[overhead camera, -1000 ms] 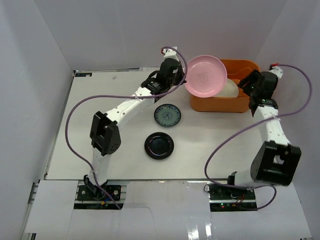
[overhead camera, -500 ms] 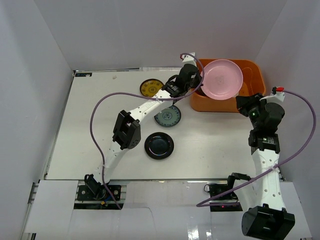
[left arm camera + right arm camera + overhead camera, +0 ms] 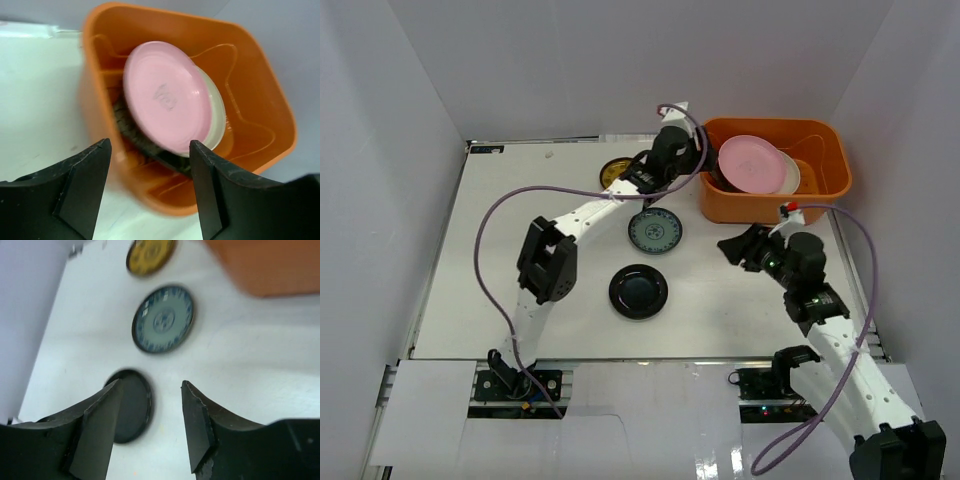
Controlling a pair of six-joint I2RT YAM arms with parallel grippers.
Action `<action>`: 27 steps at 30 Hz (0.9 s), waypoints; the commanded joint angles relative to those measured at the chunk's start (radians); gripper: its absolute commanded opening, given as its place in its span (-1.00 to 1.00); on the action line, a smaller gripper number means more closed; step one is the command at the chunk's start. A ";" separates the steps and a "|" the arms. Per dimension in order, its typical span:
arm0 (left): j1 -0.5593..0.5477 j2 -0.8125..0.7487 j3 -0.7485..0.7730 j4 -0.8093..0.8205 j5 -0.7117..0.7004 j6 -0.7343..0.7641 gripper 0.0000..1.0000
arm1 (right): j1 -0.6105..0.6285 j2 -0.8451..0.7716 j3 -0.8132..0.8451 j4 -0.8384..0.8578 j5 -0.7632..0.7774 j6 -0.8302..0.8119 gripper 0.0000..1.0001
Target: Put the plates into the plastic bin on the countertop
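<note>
Left gripper (image 3: 150, 147): located at the left wall of the plastic bin (image 3: 252, 85). Jaws stand wide apart, with nothing held between them.

Plastic bin: stands on the countertop (image 3: 520, 250) at its far right corner. Contents:
- The pink plate (image 3: 162, 95) lies uppermost and tilted.
- The cream plate (image 3: 214, 107) lies directly under the pink plate. Its rim shows past the pink plate's right edge.
- A dark plate (image 3: 131, 125) lies below the pink plate's lower-left edge. This area is blurred, so its shape and pattern cannot be confirmed.

Right gripper (image 3: 151, 385): located above the countertop, in front of the bin and apart from it. Jaws stand partly open and grip nothing.

Plates outside the bin: three, all flat on the countertop to the left of the bin, set in a row from far to near.
- The yellow-patterned plate (image 3: 150, 255) is farthest. In the top view the left arm partly covers it.
- The blue-patterned plate (image 3: 162, 320) is in the middle.
- The black round plate (image 3: 638, 291) is nearest the arm bases. In the right wrist view one finger partly overlaps it
</note>
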 commanded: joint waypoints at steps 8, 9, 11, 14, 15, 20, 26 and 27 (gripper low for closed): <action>0.356 -0.420 -0.657 0.160 0.147 -0.162 0.35 | 0.556 0.256 -0.160 0.266 0.365 0.105 0.49; 0.391 -0.413 -0.694 0.157 0.161 -0.171 0.35 | 0.574 0.290 -0.157 0.291 0.368 0.119 0.50; 0.423 -0.378 -0.713 0.144 0.179 -0.189 0.35 | 0.625 0.396 -0.154 0.360 0.374 0.150 0.50; 0.477 -0.321 -0.739 0.147 0.245 -0.220 0.36 | 0.662 0.516 -0.131 0.385 0.391 0.179 0.42; 0.500 -0.301 -0.738 0.145 0.265 -0.229 0.36 | 0.669 0.537 -0.124 0.398 0.401 0.186 0.40; 0.557 -0.169 -0.679 0.127 0.360 -0.292 0.43 | 0.683 0.687 -0.113 0.458 0.397 0.232 0.24; 0.568 -0.060 -0.584 0.113 0.426 -0.321 0.54 | 0.682 0.847 -0.087 0.613 0.310 0.305 -0.26; 0.568 -0.034 -0.573 0.110 0.429 -0.332 0.54 | 0.682 0.868 -0.079 0.613 0.302 0.309 -0.41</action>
